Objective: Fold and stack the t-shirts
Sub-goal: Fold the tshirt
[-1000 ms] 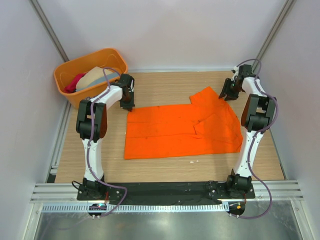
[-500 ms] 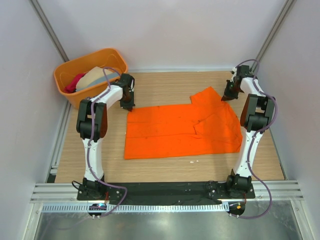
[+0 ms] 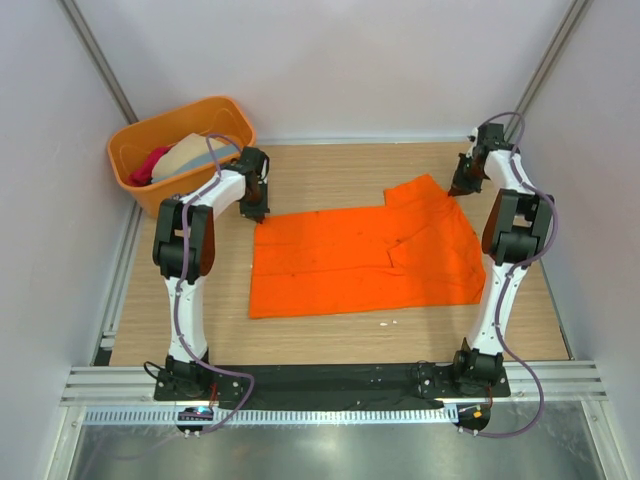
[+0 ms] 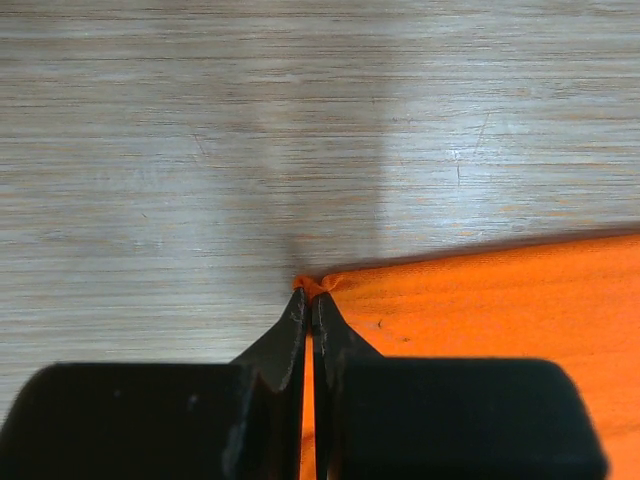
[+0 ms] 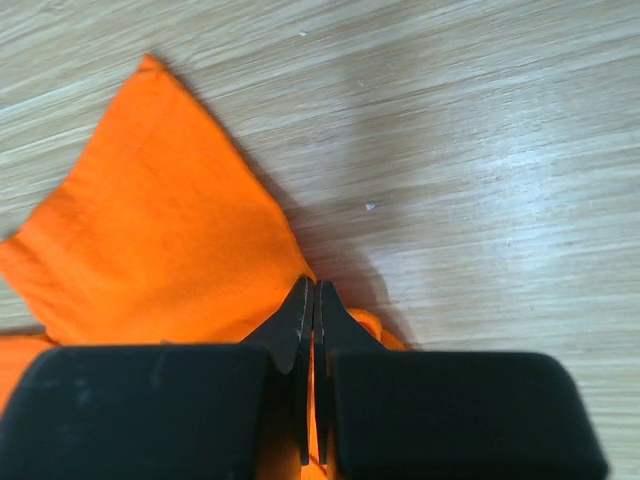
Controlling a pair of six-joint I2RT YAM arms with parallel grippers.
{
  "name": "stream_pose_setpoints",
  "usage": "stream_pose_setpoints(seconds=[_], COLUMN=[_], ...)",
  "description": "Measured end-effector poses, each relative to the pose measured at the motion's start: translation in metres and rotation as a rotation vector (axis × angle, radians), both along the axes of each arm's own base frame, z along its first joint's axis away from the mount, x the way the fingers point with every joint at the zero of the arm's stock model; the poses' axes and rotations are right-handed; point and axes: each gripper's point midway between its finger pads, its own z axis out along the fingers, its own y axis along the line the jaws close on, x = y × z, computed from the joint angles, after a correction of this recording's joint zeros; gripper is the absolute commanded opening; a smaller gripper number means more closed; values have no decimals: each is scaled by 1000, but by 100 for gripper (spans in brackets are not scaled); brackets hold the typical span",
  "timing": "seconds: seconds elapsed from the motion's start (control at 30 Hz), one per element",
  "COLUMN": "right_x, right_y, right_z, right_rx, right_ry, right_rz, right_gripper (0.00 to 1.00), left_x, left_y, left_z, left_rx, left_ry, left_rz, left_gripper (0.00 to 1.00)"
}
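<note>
A bright orange t-shirt [image 3: 365,260] lies spread on the wooden table, a sleeve [image 5: 160,240] pointing to the far right. My left gripper [image 3: 257,214] is shut on the shirt's far left corner [image 4: 313,285], orange cloth showing between its jaws. My right gripper [image 3: 459,189] is shut on the shirt's edge by the sleeve [image 3: 425,190], cloth [image 5: 372,322] bunched at its tips. More t-shirts, beige [image 3: 190,155] and crimson-pink [image 3: 150,164], lie heaped in the orange tub.
The orange plastic tub [image 3: 135,140] stands at the far left corner, close behind my left arm. Grey walls close in the table on three sides. A black strip [image 3: 330,378] runs along the near edge between the arm bases.
My right gripper closed on the shirt's edge near the sleeve and drew it a little toward the far right. The left gripper stayed put on its corner.
</note>
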Motion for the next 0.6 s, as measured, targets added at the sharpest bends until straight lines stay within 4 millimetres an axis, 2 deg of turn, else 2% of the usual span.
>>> stream_pose_setpoints(seconds=[0.23,0.47,0.6], right_x=[-10,-34,-54], right_y=[3,6,4], right_z=[24,35,36], right_rx=[11,10,-3], right_ry=[-9,26,67], right_rz=[-19,-40,-66], right_gripper=[1,1,1], left_x=[-4,-18,-27], left_y=[1,4,6], left_z=[2,7,16], left_rx=[4,-5,-8], left_ry=[11,35,32], left_rz=[-4,37,60], left_gripper=[0,0,0])
